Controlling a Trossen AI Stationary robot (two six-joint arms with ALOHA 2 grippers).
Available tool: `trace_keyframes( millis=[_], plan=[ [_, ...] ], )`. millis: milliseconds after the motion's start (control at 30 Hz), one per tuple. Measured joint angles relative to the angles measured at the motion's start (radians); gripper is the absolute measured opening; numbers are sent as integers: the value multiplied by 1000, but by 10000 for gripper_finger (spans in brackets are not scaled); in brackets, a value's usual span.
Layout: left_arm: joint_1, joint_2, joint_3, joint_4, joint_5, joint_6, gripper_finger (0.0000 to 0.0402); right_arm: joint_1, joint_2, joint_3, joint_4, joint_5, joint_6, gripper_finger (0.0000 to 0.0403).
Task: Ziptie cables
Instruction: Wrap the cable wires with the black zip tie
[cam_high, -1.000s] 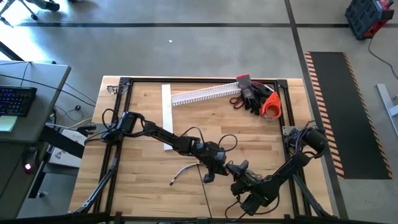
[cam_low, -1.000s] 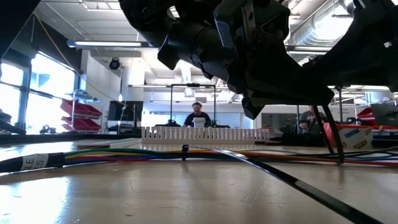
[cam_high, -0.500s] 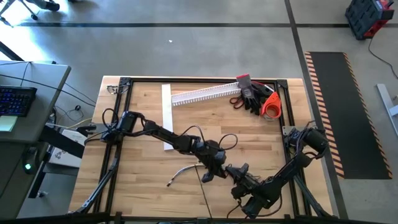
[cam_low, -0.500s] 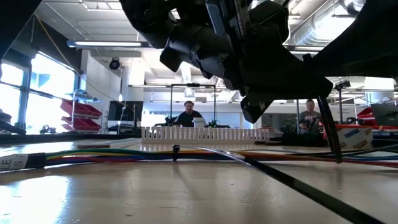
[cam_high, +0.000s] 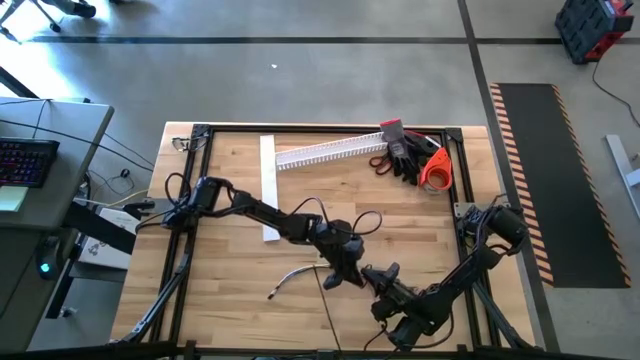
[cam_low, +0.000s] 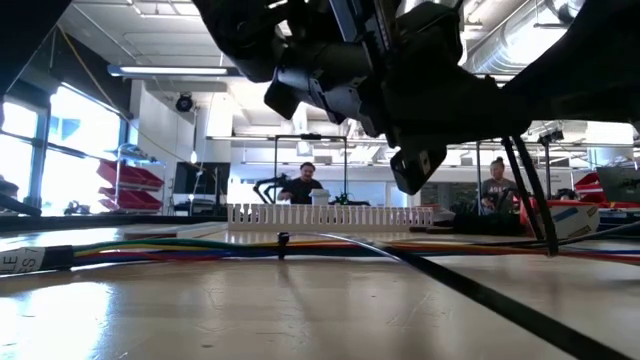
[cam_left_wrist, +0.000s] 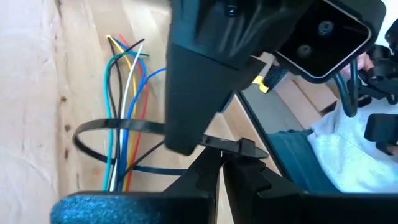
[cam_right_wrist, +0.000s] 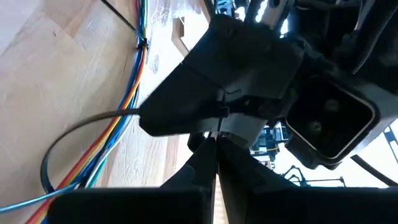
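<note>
Your left gripper (cam_high: 348, 268): pinched on a ziptie (cam_left_wrist: 118, 127) looped around the cables (cam_left_wrist: 124, 93) | your right gripper (cam_high: 368, 273): clamped on its tail, mid-table.

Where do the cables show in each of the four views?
High: the cables lie near the table centre.
Low: stretched across the table, left to right.
Left wrist: coloured wires through the ziptie loop.
Right wrist: same wires, same loop.
Landmark: that ziptie loop, both wrist views.
</note>
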Motion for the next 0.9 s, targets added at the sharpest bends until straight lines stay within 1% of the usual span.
trace_keyframes(
  millis=[133,267,733,800,900],
  plan=[
    [6,0,-6,4,9,-2,0,6,0,0,34,11,-2,0],
    [9,0,-6,7,12,-2,0,12,0,0,60,37,-46,0],
    [19,0,-6,7,21,-10,0,13,0,0,126,8,-84,1],
    [18,0,-7,7,20,-10,0,13,0,0,125,3,-86,7],
    [18,0,-7,8,19,-9,0,13,0,0,115,-1,-82,31]
  ],
)
